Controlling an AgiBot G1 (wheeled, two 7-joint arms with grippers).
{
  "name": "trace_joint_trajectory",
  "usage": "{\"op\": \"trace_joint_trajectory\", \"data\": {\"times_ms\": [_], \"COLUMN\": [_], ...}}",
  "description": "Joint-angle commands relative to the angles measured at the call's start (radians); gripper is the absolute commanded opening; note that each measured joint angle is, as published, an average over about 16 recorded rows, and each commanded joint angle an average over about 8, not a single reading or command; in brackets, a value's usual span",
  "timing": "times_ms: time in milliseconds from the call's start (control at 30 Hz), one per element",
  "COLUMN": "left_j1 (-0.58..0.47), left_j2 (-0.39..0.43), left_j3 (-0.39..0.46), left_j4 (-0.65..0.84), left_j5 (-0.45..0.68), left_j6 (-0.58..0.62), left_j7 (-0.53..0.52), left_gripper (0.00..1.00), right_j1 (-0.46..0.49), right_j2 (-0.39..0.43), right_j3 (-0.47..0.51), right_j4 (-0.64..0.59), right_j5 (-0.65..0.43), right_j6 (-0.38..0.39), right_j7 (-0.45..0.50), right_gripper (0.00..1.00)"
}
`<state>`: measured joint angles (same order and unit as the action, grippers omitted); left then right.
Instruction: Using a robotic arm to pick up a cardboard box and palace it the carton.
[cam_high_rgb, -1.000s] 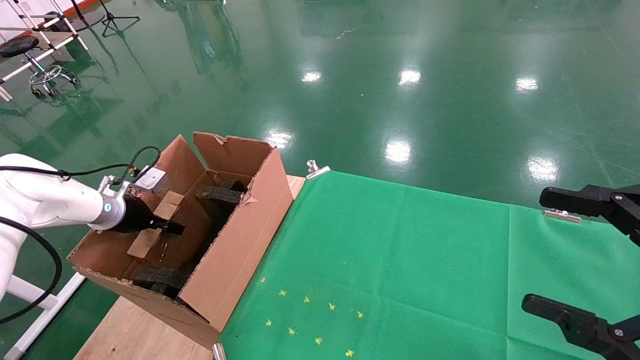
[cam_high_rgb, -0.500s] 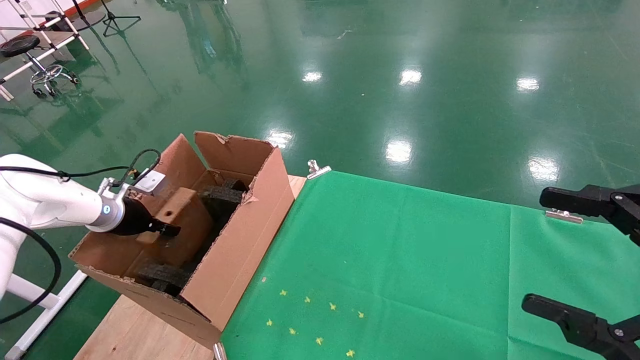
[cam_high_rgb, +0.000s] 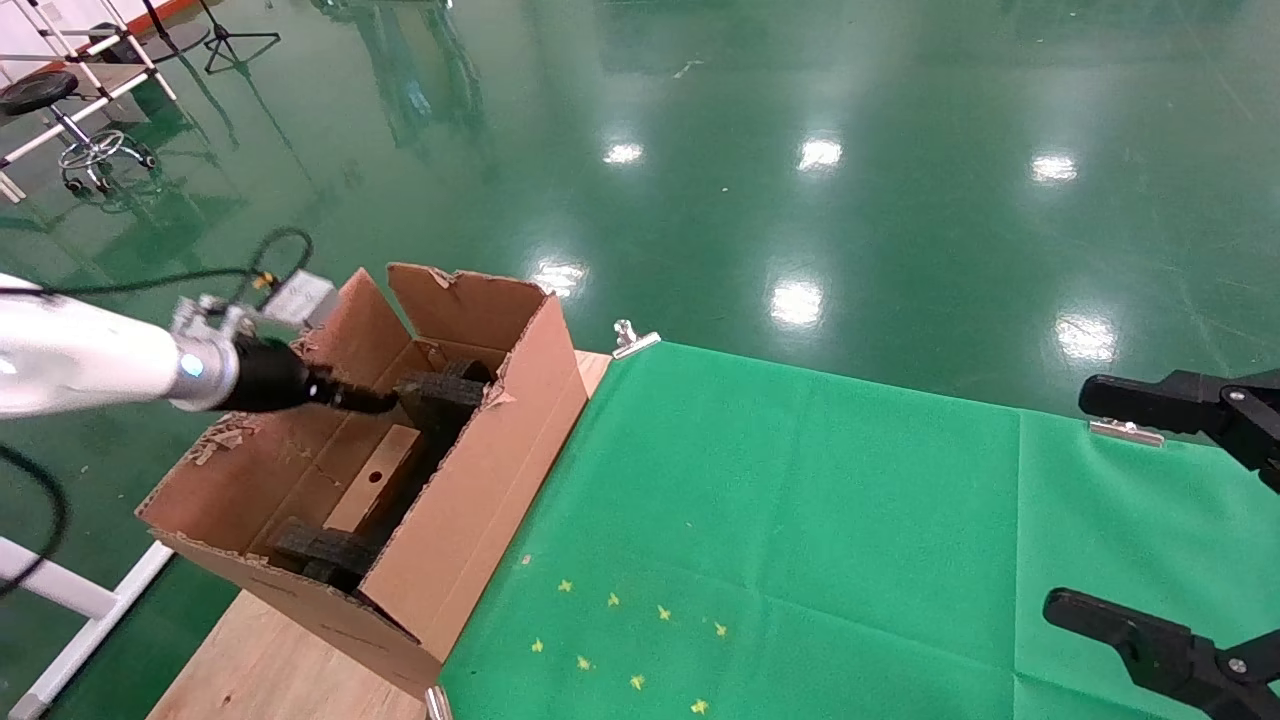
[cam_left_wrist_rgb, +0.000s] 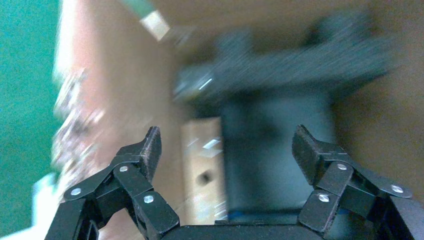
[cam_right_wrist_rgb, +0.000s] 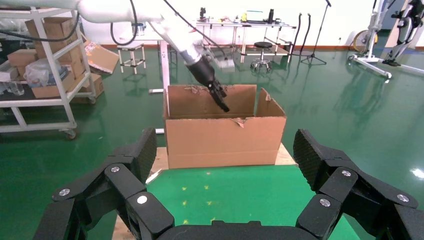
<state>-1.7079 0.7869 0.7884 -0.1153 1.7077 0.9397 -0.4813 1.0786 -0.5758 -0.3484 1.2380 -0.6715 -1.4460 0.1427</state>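
The slim cardboard box (cam_high_rgb: 375, 478) stands on its narrow edge in the big torn-edged carton (cam_high_rgb: 480, 500), its round hole facing up. It rests between the dark foam pieces (cam_high_rgb: 440, 392). My left gripper (cam_high_rgb: 380, 404) hangs open above the carton's inside, clear of the box. The left wrist view looks down past the spread fingers of that gripper (cam_left_wrist_rgb: 227, 150) at the box (cam_left_wrist_rgb: 202, 165), with nothing held between them. My right gripper (cam_high_rgb: 1140, 515) stays open at the far right over the green cloth.
The carton stands on a wooden board (cam_high_rgb: 270, 670) at the table's left end. A green cloth (cam_high_rgb: 800, 520), clipped at its far edge (cam_high_rgb: 632, 340), covers the table beside it. Small yellow marks (cam_high_rgb: 620, 630) dot the cloth. The right wrist view shows the carton (cam_right_wrist_rgb: 225, 140) from the side.
The left gripper has let go of the cardboard box and risen up and back. The box went from tilted in the fingers to standing on its narrow edge in the carton.
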Motion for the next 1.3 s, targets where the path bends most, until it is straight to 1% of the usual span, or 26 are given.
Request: {"op": "trace_joint_trajectory", "data": {"times_ms": [33, 133, 267, 400, 633, 800, 1300], "left_j1": [-0.013, -0.022, -0.030, -0.033, -0.021, 0.019, 0.186], "left_j2": [-0.037, -0.075, -0.106, -0.120, -0.118, -0.122, -0.137], "left_j3": [-0.035, -0.057, -0.069, -0.074, -0.078, -0.106, -0.215], "left_j4": [-0.039, -0.093, -0.156, -0.192, -0.200, -0.262, -0.508], "left_j5": [-0.053, -0.090, -0.112, -0.121, -0.131, -0.184, -0.399], "left_j6": [0.061, 0.125, 0.175, 0.195, 0.196, 0.220, 0.311], "left_j7": [0.043, 0.064, 0.072, 0.077, 0.080, 0.093, 0.148], "left_gripper": [1.00, 1.00, 1.00, 1.00, 1.00, 1.00, 1.00], "right_j1": [0.000, 0.000, 0.000, 0.000, 0.000, 0.000, 0.000], "right_j2": [0.000, 0.000, 0.000, 0.000, 0.000, 0.000, 0.000], "right_j3": [0.000, 0.000, 0.000, 0.000, 0.000, 0.000, 0.000], "right_j4": [0.000, 0.000, 0.000, 0.000, 0.000, 0.000, 0.000], "right_j5": [0.000, 0.000, 0.000, 0.000, 0.000, 0.000, 0.000], "right_j6": [0.000, 0.000, 0.000, 0.000, 0.000, 0.000, 0.000], "right_j7": [0.000, 0.000, 0.000, 0.000, 0.000, 0.000, 0.000], "right_gripper": [1.00, 1.00, 1.00, 1.00, 1.00, 1.00, 1.00]}}
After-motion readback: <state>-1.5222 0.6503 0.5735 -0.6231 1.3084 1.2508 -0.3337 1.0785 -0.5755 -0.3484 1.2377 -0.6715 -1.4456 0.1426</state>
